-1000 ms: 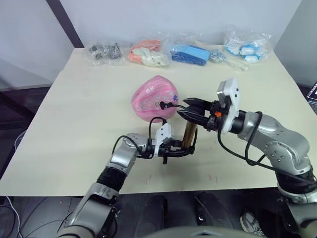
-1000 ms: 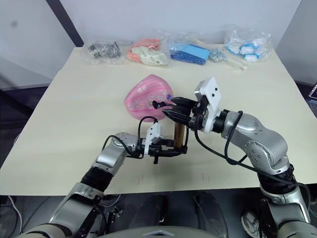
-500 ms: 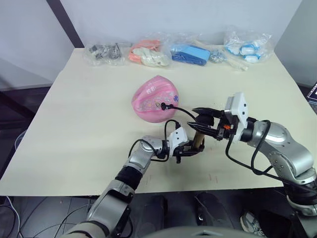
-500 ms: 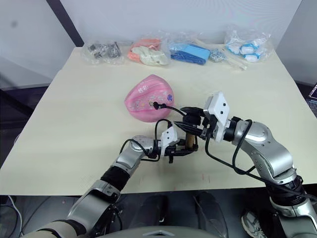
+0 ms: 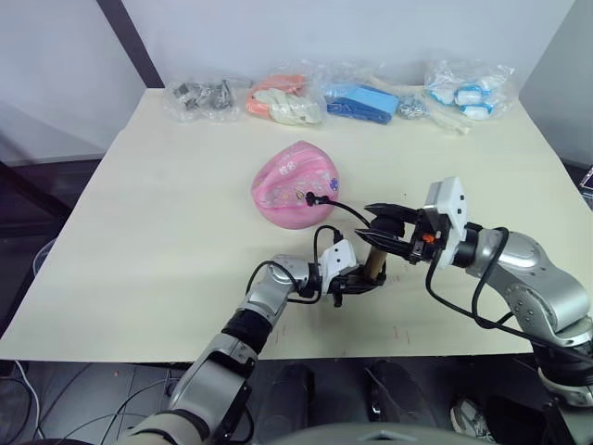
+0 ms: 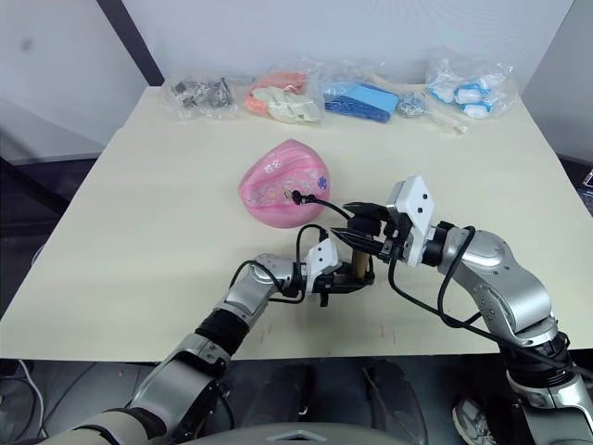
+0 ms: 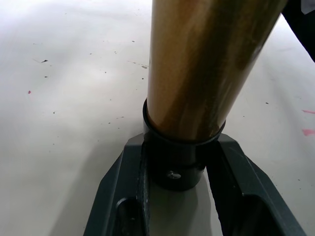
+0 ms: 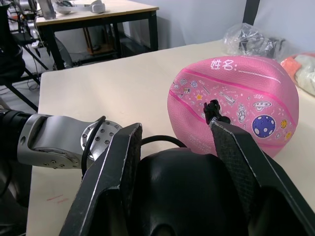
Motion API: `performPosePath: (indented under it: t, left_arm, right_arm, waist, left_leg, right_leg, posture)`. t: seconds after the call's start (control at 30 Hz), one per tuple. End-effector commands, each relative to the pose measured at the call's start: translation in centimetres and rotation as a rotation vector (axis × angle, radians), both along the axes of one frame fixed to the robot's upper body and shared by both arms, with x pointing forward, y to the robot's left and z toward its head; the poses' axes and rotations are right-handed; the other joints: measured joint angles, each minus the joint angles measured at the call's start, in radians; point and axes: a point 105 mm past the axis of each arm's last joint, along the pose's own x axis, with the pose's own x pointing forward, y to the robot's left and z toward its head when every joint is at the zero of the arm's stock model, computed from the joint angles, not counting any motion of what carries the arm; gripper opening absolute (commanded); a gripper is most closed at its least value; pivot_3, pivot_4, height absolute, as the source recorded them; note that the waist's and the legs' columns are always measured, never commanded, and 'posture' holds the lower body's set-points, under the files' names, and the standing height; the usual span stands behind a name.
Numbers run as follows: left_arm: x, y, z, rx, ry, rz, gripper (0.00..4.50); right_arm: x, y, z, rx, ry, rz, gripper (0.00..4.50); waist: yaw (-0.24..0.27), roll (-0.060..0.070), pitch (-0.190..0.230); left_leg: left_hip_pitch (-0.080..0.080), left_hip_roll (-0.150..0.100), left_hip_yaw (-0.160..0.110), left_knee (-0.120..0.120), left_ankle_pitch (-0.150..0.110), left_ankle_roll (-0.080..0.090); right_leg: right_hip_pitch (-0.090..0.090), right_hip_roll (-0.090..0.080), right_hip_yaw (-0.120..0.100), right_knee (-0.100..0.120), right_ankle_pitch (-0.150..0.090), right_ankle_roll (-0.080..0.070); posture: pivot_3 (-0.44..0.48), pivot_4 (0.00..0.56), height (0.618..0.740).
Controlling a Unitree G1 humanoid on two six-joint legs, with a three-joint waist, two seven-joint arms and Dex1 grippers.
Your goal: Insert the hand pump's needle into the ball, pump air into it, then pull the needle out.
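Gold hand pump (image 5: 373, 262) stands upright, base pinched by the left gripper (image 5: 355, 281) to steady it; the right gripper (image 5: 384, 232) clasps its handle at twelve o'clock, needle in the ball (image 5: 295, 185).

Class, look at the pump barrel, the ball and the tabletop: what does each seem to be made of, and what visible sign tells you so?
Hand pump barrel: likely metal, glossy gold-bronze with streaked reflections; its black base cap looks like matte plastic.
Ball: probably rubber, pink with a fine pebbled skin and printed cartoons, dented on top.
Table: smooth pale cream surface, perhaps laminate; the core cannot be told.
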Motion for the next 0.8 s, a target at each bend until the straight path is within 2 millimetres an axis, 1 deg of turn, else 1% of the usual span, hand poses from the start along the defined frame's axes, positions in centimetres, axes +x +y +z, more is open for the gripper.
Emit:
performPosePath:
  t: [0.03,0.17,0.27,0.5,0.8]
  left_arm:
    - [0.5,1.0,-0.9,0.019,0.043,0.056,1.12]
    - [0.3,1.2,-1.3,0.027,0.057,0.060,1.12]
    - [0.2,1.3,-1.6,0.033,0.066,0.060,1.12]
    - [0.1,1.4,-2.1,0.054,0.075,0.057,1.12]
    - [-0.3,1.8,-2.8,0.070,0.093,0.056,1.12]
  right_arm:
    - [-1.1,0.5,0.2,0.010,0.017,0.043,1.74]
    - [-1.0,0.4,0.3,0.034,0.053,0.034,1.74]
    - [-1.0,0.3,0.8,0.060,0.062,0.030,1.74]
    - [-0.8,0.0,1.9,0.069,0.033,0.016,1.74]
    - [-0.9,-1.3,6.0,0.088,-0.064,0.007,1.74]
  waist:
    - [0.001,0.000,0.000]
    - [0.002,0.000,0.000]
    - [0.002,-0.001,-0.001]
    - [0.002,-0.001,-0.001]
    - [0.002,-0.001,-0.001]
  left_leg:
    - [0.000,0.000,0.000,0.000,0.000,0.000]
    - [0.000,0.000,0.000,0.000,0.000,0.000]
    - [0.000,0.000,0.000,0.000,0.000,0.000]
    - [0.000,0.000,0.000,0.000,0.000,0.000]
    - [0.000,0.000,0.000,0.000,0.000,0.000]
  right_leg:
    - [0.000,0.000,0.000,0.000,0.000,0.000]
    - [0.000,0.000,0.000,0.000,0.000,0.000]
    - [0.000,0.000,0.000,0.000,0.000,0.000]
    - [0.000,0.000,0.000,0.000,0.000,0.000]
    - [0.000,0.000,0.000,0.000,0.000,0.000]
  posture:
    - [0.000,0.150,0.738]
    - [0.000,0.150,0.738]
    - [0.000,0.150,0.738]
    - [0.000,0.150,0.738]
    - [0.000,0.150,0.738]
